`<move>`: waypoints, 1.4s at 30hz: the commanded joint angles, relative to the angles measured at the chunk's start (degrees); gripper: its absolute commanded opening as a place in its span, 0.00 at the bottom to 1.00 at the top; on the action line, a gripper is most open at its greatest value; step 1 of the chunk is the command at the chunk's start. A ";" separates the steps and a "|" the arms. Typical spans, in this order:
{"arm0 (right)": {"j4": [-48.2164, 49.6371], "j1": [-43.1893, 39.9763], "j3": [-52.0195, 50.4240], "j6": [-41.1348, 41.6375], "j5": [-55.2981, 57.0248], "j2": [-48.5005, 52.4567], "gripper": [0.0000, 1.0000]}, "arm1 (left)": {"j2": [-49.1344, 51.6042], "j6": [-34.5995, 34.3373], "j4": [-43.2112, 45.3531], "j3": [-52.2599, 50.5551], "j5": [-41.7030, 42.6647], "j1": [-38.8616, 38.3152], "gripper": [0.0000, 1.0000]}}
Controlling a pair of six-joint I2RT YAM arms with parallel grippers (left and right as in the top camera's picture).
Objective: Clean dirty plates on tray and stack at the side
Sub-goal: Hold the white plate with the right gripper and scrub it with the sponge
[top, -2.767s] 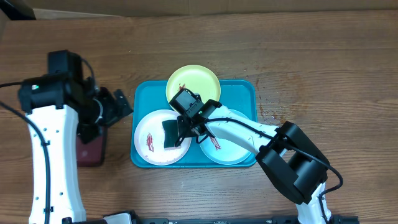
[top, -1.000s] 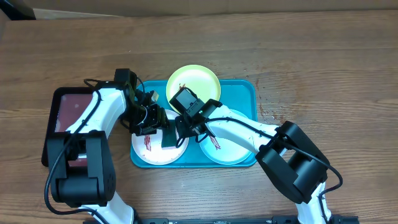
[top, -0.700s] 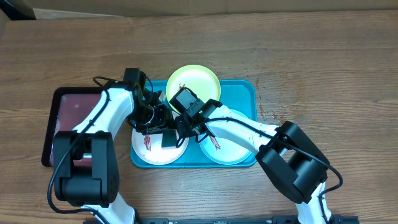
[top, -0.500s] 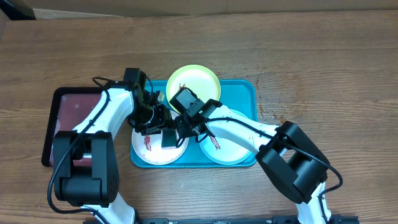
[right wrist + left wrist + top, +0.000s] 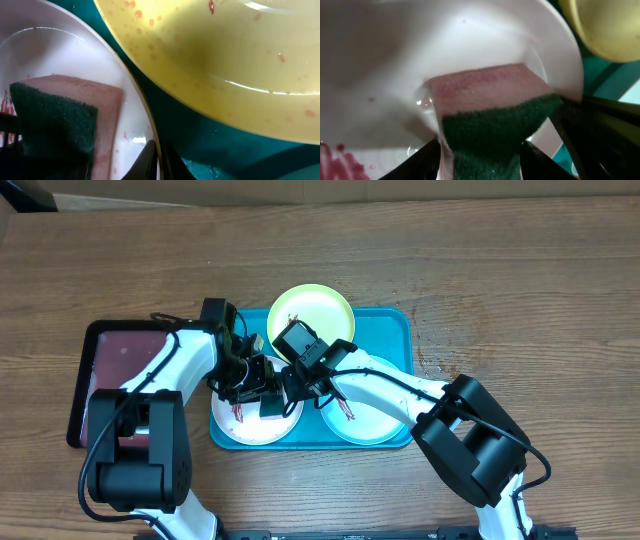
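Pinching the right rim of the light, likely slippery round white plastic plate (image 5: 250, 428), the right gripper (image 5: 159, 159) steadies it; the left gripper (image 5: 481, 156) clasps the soft pink-and-green sponge (image 5: 485, 100) by its sides

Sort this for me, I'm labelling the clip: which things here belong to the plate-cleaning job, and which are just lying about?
Belong to the job:
turquoise tray
white plate, red-streaked
yellow-green plate, spotted
mint plate, streaked
sponge on the white plate, between the left gripper's fingers

Just lying about:
maroon tray, left of the turquoise one
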 commanded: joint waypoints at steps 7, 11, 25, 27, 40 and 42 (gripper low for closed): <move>0.85 -0.09 0.37 -1.49 -0.76 0.26 0.07 | 0.63 -3.10 0.79 -1.03 -3.30 -0.11 0.05; 0.85 -0.09 0.37 -1.49 -0.76 0.26 0.07 | 0.63 -5.01 0.63 -1.01 -9.11 0.00 0.04; 0.87 -0.09 0.37 -1.53 -0.74 0.26 0.06 | 0.63 -11.30 -1.42 -1.16 -44.72 0.04 0.05; 0.87 -0.09 0.37 -1.53 -0.72 0.26 0.05 | 0.63 -11.69 -1.81 -1.14 -46.77 0.04 0.04; 1.33 -0.09 0.37 -1.70 -0.11 0.26 0.04 | -0.44 -16.24 -17.11 11.69 -44.72 -0.02 0.04; 1.53 -0.09 0.37 -1.70 -0.11 0.26 0.04 | -1.14 -13.00 -17.59 13.97 -37.38 -0.02 0.04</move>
